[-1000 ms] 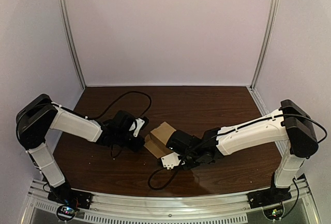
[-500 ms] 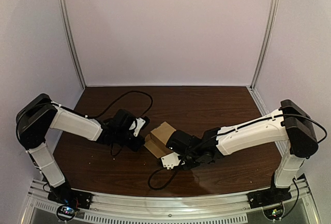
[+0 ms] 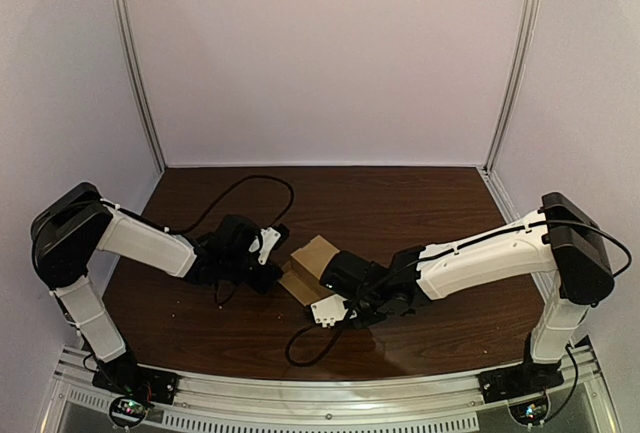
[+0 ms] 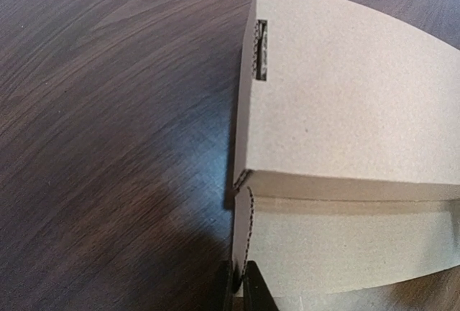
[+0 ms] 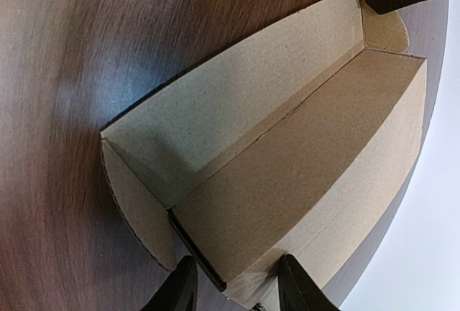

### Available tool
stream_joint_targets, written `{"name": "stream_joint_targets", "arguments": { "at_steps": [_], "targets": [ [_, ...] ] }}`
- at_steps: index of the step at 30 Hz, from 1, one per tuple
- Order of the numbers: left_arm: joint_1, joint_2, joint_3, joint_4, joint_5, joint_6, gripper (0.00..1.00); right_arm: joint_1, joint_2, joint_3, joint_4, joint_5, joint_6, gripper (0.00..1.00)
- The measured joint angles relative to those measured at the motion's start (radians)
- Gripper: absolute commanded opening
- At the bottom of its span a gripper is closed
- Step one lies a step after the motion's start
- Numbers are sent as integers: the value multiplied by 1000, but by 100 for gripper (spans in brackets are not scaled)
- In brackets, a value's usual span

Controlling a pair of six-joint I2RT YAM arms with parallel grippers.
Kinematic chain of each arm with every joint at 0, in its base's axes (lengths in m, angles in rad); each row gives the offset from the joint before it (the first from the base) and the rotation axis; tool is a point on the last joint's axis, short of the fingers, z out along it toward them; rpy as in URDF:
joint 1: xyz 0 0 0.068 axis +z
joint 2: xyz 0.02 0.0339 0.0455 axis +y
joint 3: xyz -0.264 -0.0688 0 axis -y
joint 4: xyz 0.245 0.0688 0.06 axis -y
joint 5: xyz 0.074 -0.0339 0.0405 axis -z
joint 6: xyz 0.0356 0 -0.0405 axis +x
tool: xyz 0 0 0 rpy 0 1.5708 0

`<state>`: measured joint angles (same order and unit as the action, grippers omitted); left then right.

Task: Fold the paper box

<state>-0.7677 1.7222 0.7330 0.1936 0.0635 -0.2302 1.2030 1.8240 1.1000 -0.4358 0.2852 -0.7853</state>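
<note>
A brown cardboard box lies partly folded on the dark wooden table, between both arms. In the left wrist view the lid lies over the body, and my left gripper is shut on the thin side flap at the box's left end. In the top view that gripper is at the box's left edge. My right gripper straddles the opposite end of the box, jaws wide apart, one finger against the lid's edge. Here the front wall stands open, with a rounded end flap near the other finger.
Black cables loop on the table behind the left arm and in front of the right wrist. Pale walls and metal posts close in the back and sides. A metal rail runs along the near edge.
</note>
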Motion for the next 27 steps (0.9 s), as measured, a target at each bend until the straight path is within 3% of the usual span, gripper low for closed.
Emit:
{"name": "stream_joint_targets", "arguments": {
  "at_steps": [6,27],
  "targets": [
    [2,0,0,1,-4,2,0,0,1,1,-1,0,0,38],
    [-13,-11,8,-27,-38,43,0,0,2,2,-1,0,0,38]
  ]
}}
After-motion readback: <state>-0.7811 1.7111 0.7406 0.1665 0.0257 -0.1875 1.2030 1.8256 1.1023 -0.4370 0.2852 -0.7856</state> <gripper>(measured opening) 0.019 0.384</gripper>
